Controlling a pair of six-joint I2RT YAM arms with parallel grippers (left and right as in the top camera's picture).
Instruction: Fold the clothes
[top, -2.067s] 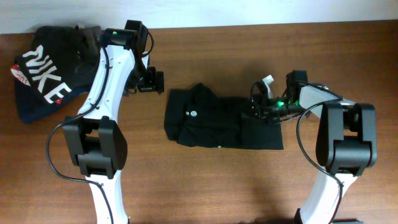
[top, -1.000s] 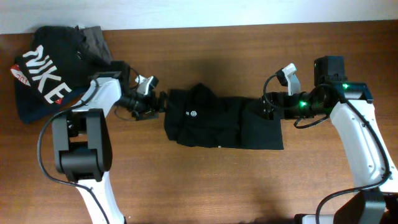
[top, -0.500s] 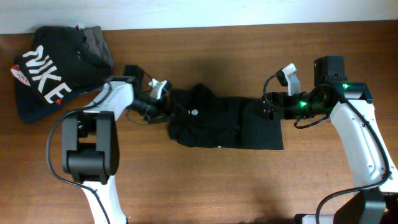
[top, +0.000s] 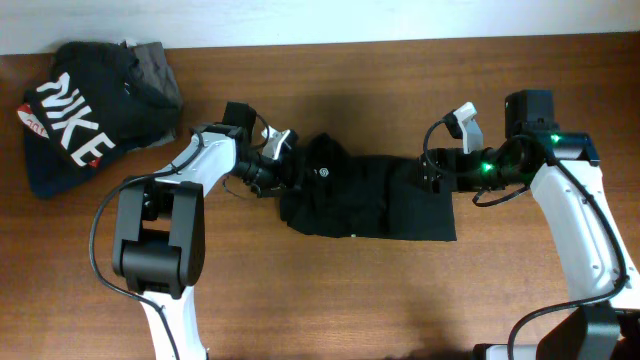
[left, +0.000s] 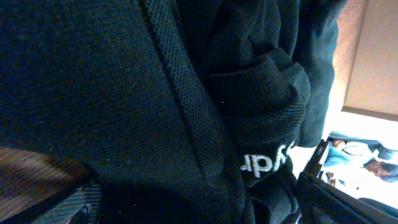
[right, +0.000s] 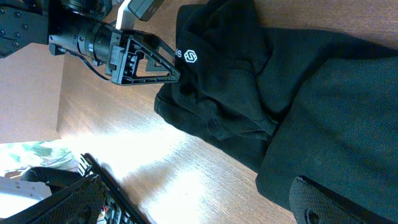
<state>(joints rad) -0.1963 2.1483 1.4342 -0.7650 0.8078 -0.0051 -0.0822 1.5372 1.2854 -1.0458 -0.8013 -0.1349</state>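
Observation:
The clothes (top: 365, 200), a black T-shirt with a small white round mark (top: 323, 172), lie bunched mid-table. My left gripper (top: 278, 170) is pushed into the shirt's left edge. In the left wrist view black fabric (left: 155, 93) fills the frame and lies between the open fingers (left: 333, 199). My right gripper (top: 428, 172) hovers open over the shirt's right part. In the right wrist view one finger (right: 339, 202) is above the shirt (right: 298, 106), the other above bare wood. The left gripper (right: 146, 62) shows there beside the mark (right: 189, 57).
A dark garment with white NIKE lettering (top: 70, 120) lies heaped at the back left corner, with a grey garment (top: 155, 60) behind it. The brown wooden table (top: 350, 300) ends at a white strip along the back.
My left gripper has slid right into the shirt's left edge, pushing the fabric and the white mark rightward and bunching it. The right arm has stayed still for the last second.

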